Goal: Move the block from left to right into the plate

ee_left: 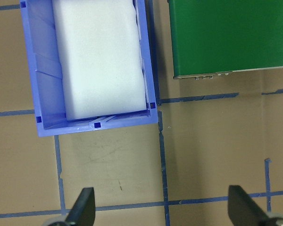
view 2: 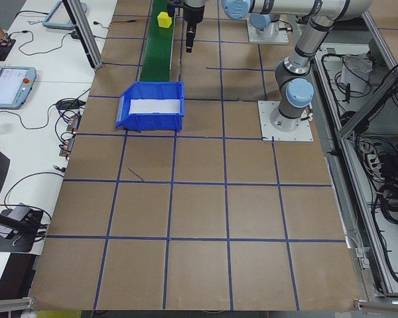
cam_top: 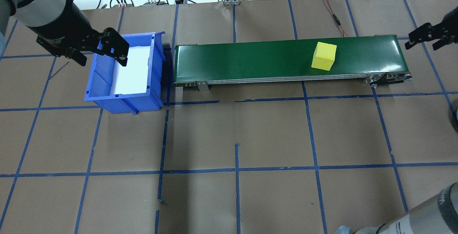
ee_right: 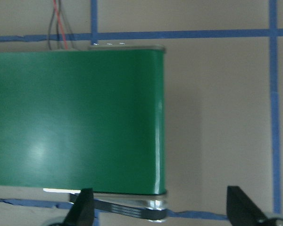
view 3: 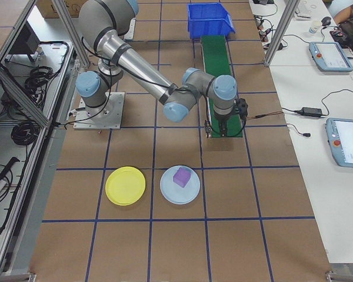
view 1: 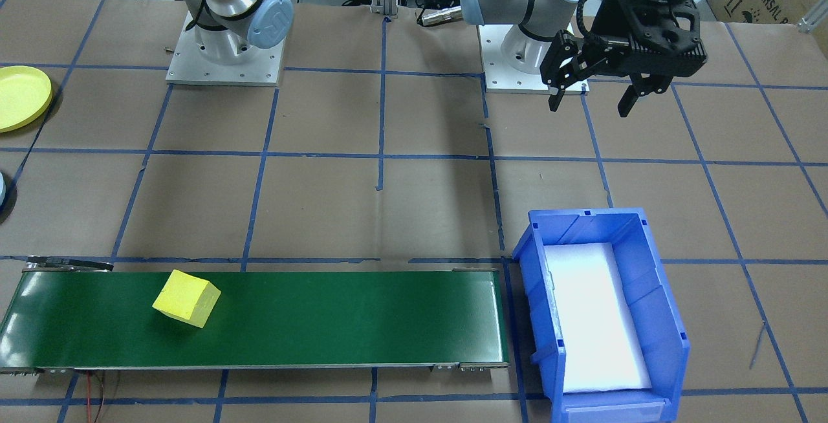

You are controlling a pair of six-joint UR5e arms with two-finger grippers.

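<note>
A yellow block [view 1: 186,298] [cam_top: 323,56] lies on the green conveyor belt [view 1: 323,319], toward the end on my right side. My right gripper [cam_top: 427,40] [ee_right: 162,212] hangs open over that end of the belt [ee_right: 75,122], apart from the block and holding nothing. In the right wrist view the block is out of sight. My left gripper [view 1: 592,96] [ee_left: 162,212] is open and empty, high above the table beside the blue bin [ee_left: 42,70]. A yellow plate [view 3: 125,185] [view 1: 19,96] sits on the table on my right side.
The blue bin [cam_top: 121,100] with a white liner stands at the belt's other end. Beside the yellow plate, a light blue plate [view 3: 170,191] carries a purple block [view 3: 183,176]. Blue tape lines grid the brown table. Tablets and cables lie on side benches.
</note>
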